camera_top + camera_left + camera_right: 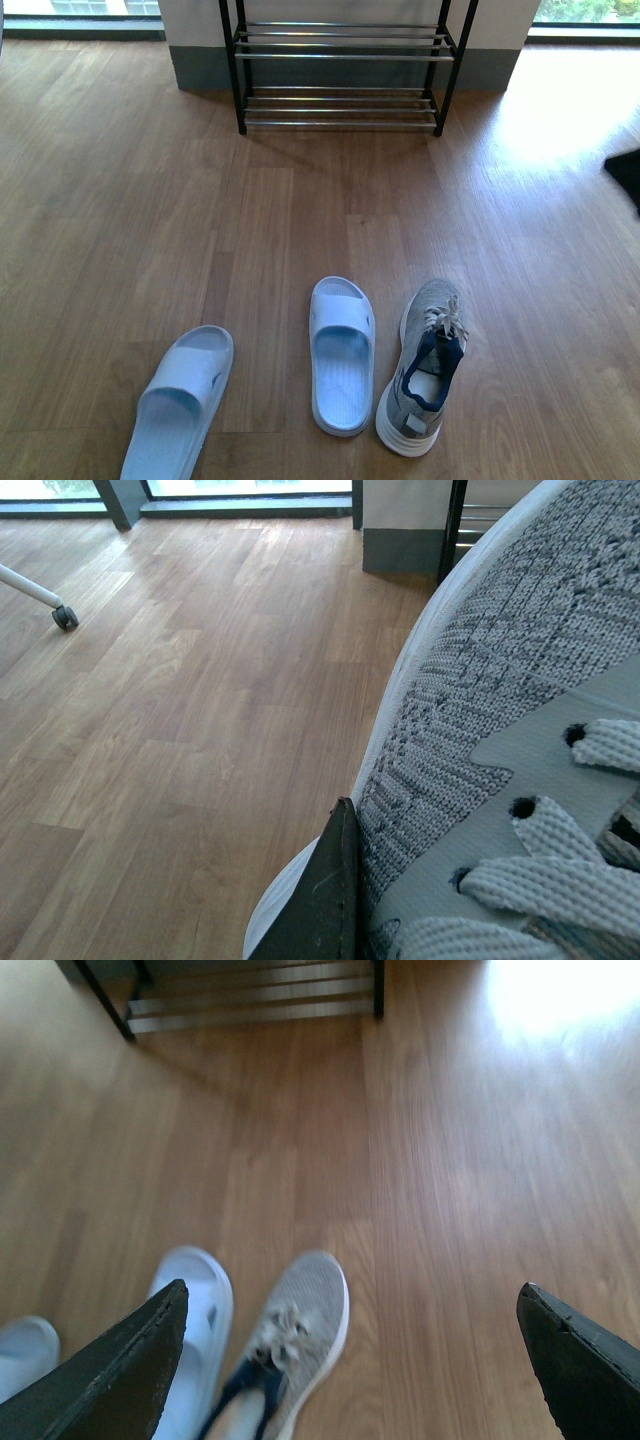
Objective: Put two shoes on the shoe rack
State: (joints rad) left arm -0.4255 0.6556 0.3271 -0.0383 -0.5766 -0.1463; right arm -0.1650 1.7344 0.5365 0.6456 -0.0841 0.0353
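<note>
Grey knit sneaker (425,365), white sole, navy lining, pale laces. One slipper (342,352) and the other slipper (182,400), both pale blue-white. Shoe rack (340,60): black frame, silver bars. Up close, the second sneaker (480,680) shows grey ribbed stripes in blocks. Floor (150,200), warm brown planks.

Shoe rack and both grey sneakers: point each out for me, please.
Shoe rack (340,56): front view, silver bar.
Floor sneaker (443,322): front view, laces.
Lifted sneaker (470,700): left wrist view, grey knit upper.
</note>
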